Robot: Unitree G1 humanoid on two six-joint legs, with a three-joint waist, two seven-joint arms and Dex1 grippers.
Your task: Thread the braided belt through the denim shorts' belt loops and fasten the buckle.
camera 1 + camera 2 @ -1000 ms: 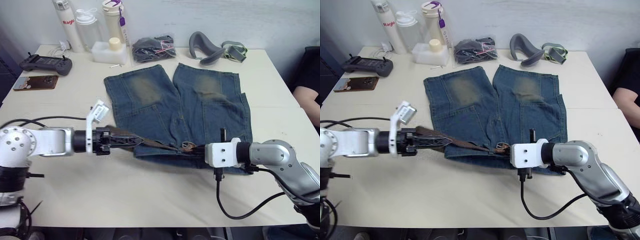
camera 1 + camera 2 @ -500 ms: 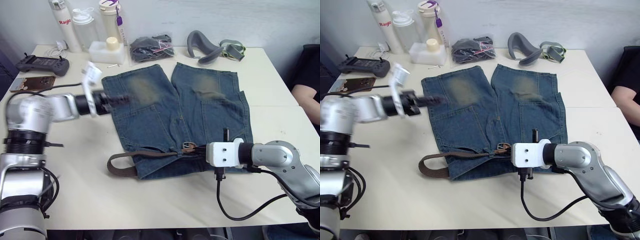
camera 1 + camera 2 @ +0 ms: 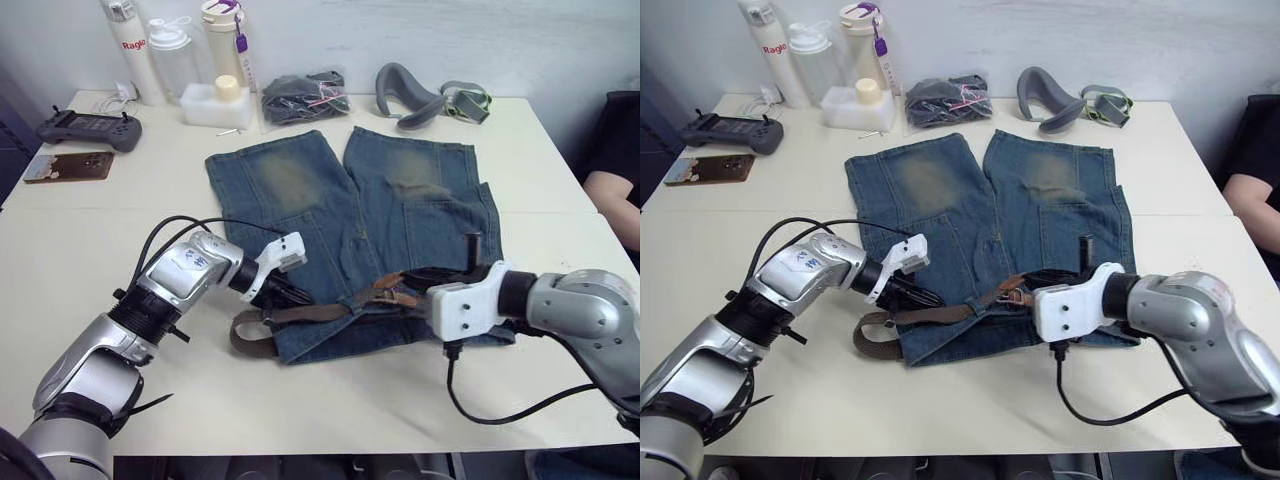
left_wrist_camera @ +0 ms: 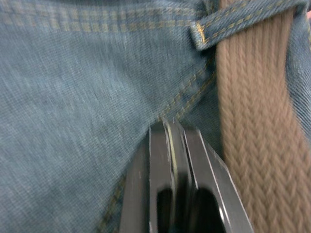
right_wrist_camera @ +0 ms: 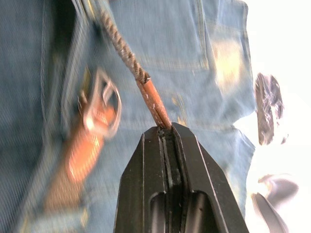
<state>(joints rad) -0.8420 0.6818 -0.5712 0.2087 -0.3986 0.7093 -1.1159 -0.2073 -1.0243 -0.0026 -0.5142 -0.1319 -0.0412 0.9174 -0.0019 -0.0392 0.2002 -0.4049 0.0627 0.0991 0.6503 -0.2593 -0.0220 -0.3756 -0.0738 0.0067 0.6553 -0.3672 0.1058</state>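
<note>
the blue denim shorts (image 3: 350,240) lie flat mid-table, legs toward the far edge. the dark-brown braided belt (image 3: 300,315) runs along the near waistband, looping off its left end. behind the shorts sit a dark bundle in a clear bag (image 3: 305,95) and, to its right, a grey curved padded strap (image 3: 405,95).

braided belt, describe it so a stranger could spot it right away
Find the denim shorts spread on the white table. The braided belt runs along their near waistband edge, looping onto the table. Unlike the grey curved padded strap behind, it is brown, woven, with a silver buckle.
</note>
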